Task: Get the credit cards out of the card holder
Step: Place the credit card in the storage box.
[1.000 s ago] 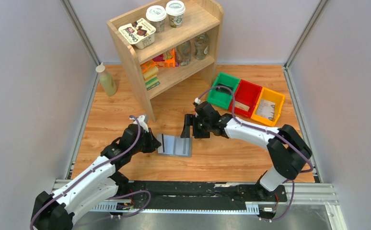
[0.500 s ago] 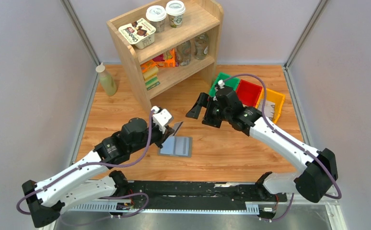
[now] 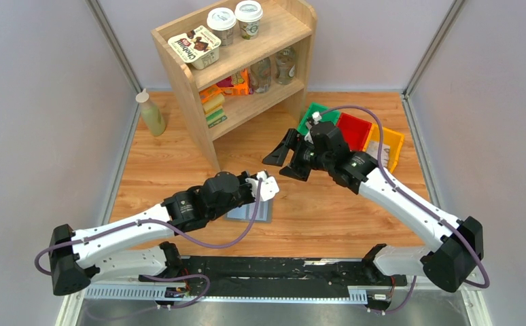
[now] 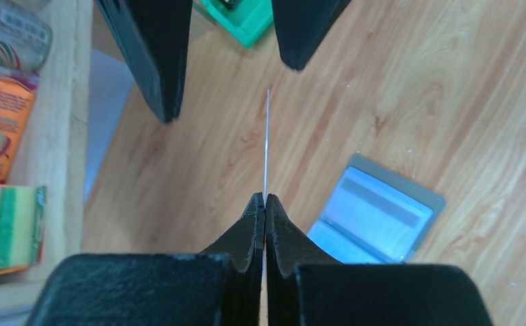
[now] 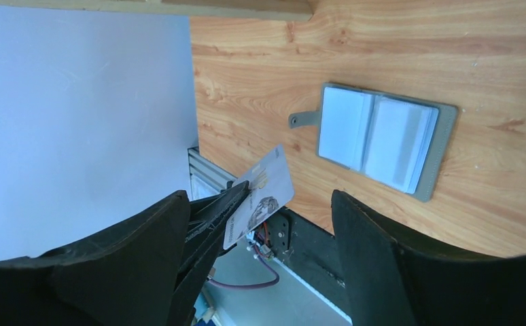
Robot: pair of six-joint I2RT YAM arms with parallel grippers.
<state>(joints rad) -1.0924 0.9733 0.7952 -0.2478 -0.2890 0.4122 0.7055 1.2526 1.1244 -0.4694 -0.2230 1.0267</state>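
The grey card holder lies open on the wooden table, pale pockets up, with its tab at the side. It also shows in the left wrist view and, half hidden under my left arm, in the top view. My left gripper is shut on a pale credit card, seen edge-on, and holds it in the air. The card sits just short of the fingers of my right gripper, which is open and not touching it. In the top view the two grippers nearly meet, the left just below the right.
Green, red and yellow bins stand behind my right arm. A wooden shelf with cups and packets stands at the back. A pale bottle is at the back left.
My left arm has swung right and lifted the card off the holder up toward my right gripper's open fingers. The right gripper has risen and tilted toward it.
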